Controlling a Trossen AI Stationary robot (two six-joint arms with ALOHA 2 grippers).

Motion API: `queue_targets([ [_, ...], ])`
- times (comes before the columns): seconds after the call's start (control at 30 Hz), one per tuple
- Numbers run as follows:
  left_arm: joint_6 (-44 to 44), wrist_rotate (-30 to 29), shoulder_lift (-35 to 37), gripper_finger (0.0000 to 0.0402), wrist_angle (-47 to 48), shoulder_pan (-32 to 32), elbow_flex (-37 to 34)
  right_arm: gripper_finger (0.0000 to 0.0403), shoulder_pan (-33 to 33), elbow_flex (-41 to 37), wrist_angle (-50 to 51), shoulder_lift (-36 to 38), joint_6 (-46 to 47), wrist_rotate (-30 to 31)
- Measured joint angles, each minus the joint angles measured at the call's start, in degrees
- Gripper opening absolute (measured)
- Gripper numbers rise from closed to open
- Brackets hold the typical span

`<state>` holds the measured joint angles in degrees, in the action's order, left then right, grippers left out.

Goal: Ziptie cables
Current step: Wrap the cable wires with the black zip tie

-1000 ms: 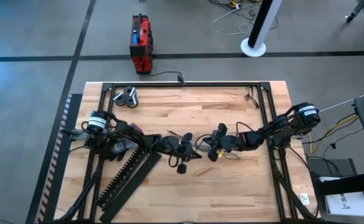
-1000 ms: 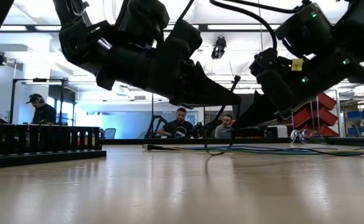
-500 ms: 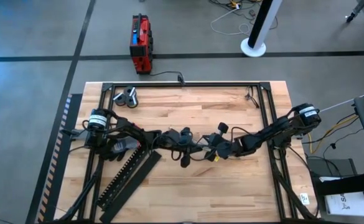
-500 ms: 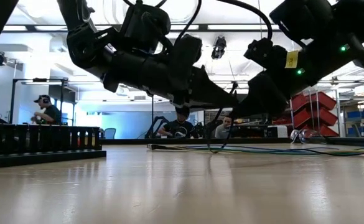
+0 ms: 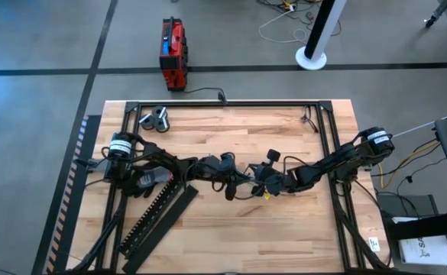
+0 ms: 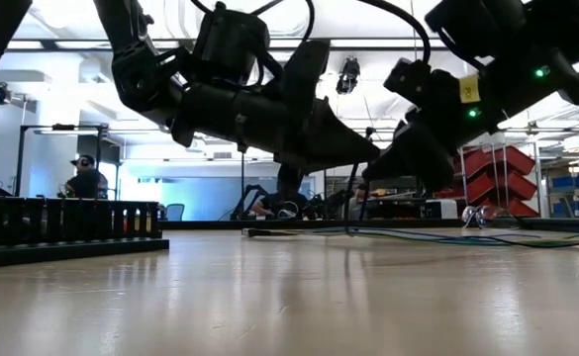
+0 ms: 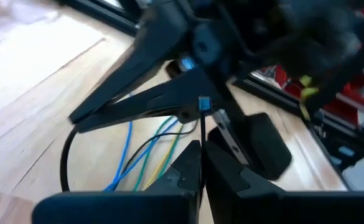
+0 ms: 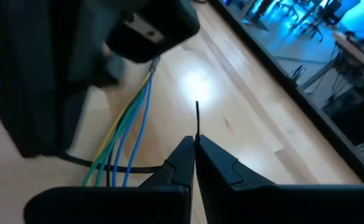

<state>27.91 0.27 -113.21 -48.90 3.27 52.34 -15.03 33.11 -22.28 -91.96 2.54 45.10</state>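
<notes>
Cables (image 8: 129, 134) lie on wooden table (image 5: 299, 229), apparently beneath left claw (image 5: 247, 177).

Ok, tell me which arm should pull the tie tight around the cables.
Likely the right. The right hand is shut on the black strip, whose free end pokes out past its fingertips above the cables, ready to draw back. The left hand also pinches black strip and can hold steady.

The left gripper (image 5: 241, 182) now sits farther toward the table's middle than a second ago. The right gripper (image 5: 255, 181) has come in to meet it, their tips nearly touching above the cables (image 7: 145, 155).
</notes>
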Motion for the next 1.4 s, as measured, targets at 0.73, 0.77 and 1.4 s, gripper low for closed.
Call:
queue_targets([
  [0.73, 5.21, -0.32, -0.02, 0.0000, -3.62, -0.40, 0.00, 0.0000, -0.38, 2.41, 1.62, 0.00, -8.32, 0.15],
  [0.77, 5.21, -0.35, -0.02, 0.0000, -3.64, -0.40, 0.00, 0.0000, -0.52, 2.41, 1.51, 0.00, -8.42, 0.45],
  [1.4, 5.35, -2.62, -0.09, 0.0000, -6.02, -0.40, -2.47, 0.0000, -0.83, 2.39, -0.48, 0.05, -7.45, 2.05],
])
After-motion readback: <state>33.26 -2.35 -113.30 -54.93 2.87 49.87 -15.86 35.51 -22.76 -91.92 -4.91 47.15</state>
